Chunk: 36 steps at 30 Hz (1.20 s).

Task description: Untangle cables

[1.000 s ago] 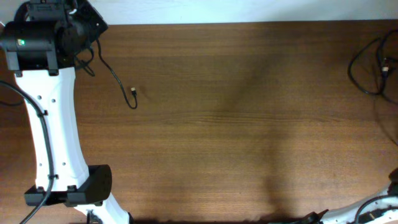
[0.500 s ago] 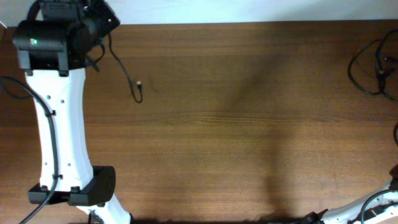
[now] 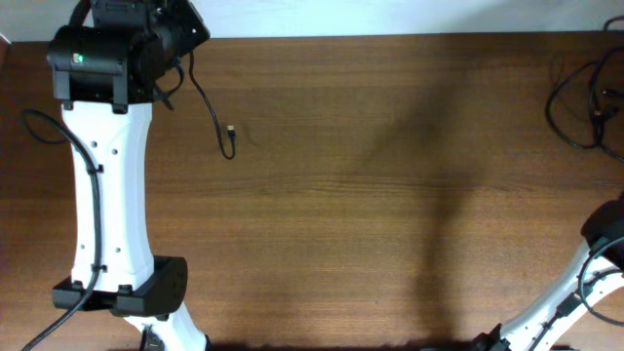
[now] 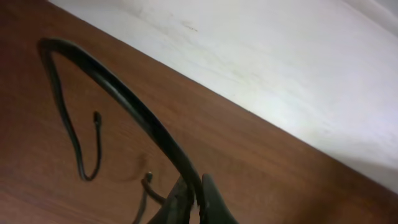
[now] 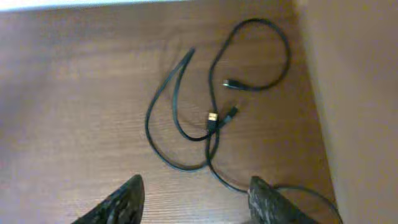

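Note:
One black cable (image 3: 211,102) hangs from my left gripper (image 3: 178,34) at the table's far left, and its small plug (image 3: 230,128) lies on the wood. In the left wrist view the left gripper (image 4: 198,200) is shut on this cable (image 4: 124,93), which arches up and left. A thin end with a plug (image 4: 96,116) curls below it. More cables (image 3: 583,97) lie in loose loops at the far right. My right gripper (image 5: 196,202) stands open just short of these loops (image 5: 180,112), touching none. A gold-tipped plug (image 5: 212,117) lies in their middle.
The table's right edge (image 5: 309,93) runs close beside the loops, with a tan floor past it. The white wall (image 4: 298,68) meets the table's far edge behind the left gripper. My right arm (image 3: 603,234) comes in at the right edge.
The left arm has moved right along the far edge, dragging the cable's plug right and away from me. The right gripper has opened and its arm has come further into the overhead view.

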Tool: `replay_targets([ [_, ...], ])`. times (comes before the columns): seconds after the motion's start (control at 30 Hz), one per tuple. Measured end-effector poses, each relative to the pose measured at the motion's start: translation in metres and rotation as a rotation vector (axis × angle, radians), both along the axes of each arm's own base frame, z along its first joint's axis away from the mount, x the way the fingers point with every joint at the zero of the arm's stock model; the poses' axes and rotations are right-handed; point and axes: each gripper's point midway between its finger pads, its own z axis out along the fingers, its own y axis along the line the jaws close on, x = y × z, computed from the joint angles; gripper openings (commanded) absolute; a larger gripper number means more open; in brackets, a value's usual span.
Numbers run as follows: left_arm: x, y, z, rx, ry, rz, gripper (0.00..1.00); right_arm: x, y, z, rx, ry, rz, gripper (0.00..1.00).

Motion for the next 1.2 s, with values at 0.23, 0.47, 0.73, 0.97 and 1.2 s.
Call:
replay_targets([
  [0.23,0.0,0.006,0.001,0.1,0.004,-0.039,0.04,0.02,-0.009,-0.066,-0.057,0.09,0.153,0.74],
  [0.47,0.0,0.012,0.002,0.127,0.004,-0.018,0.05,-0.001,-0.044,-0.174,-0.01,0.303,0.094,0.73],
  [0.73,0.005,0.015,0.008,0.138,-0.031,0.002,0.05,-0.075,-0.081,-0.236,0.141,0.428,0.002,0.72],
  [0.97,0.006,0.015,0.01,0.138,-0.04,0.004,0.05,-0.041,-0.075,-0.232,0.022,0.368,0.156,0.7],
  [1.2,0.006,0.032,0.016,0.201,-0.056,0.086,0.04,-0.03,-0.08,-0.229,-0.118,0.345,0.349,0.49],
])
